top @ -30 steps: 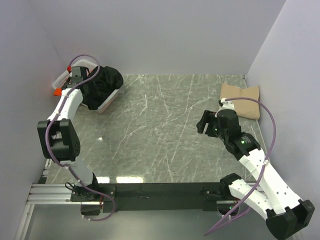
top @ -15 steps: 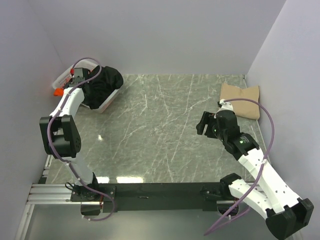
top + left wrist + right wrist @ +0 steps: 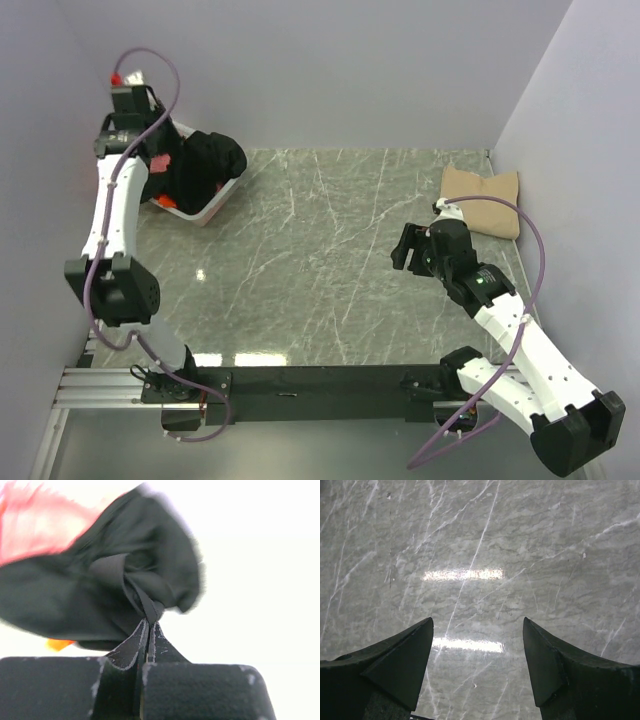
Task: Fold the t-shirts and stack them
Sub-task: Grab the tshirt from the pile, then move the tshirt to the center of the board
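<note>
Left wrist view tells the main thing: the black shirt [image 3: 100, 595] is caught by one twisted fold right at the tips of the left gripper [image 3: 150, 625]. Its jaws are pressed tight together on the cloth, and the rest of the shirt bunches out beyond them. Pinching a single fold looks meant to draw this one shirt clear of the others so it can be laid flat for folding. Past the black cloth, further from the gripper, there's a blur of pink cloth [image 3: 35, 525], and a scrap of orange [image 3: 59, 644] peeks out underneath. I'd guess those are more shirts waiting.

That view can't say where any of this sits, because its background is washed out white. The top view fills that in. The shirt mounds out of a white basket [image 3: 215, 208] at the far left corner of the table [image 3: 330, 260], with the left arm reaching over it from above. It also shows a tan shirt [image 3: 482, 200], seemingly folded, lying near and behind the right gripper [image 3: 405, 245], likely the start of the stack. The right wrist view adds that this gripper's jaws are spread wide with nothing between them, only marbled tabletop below.
</note>
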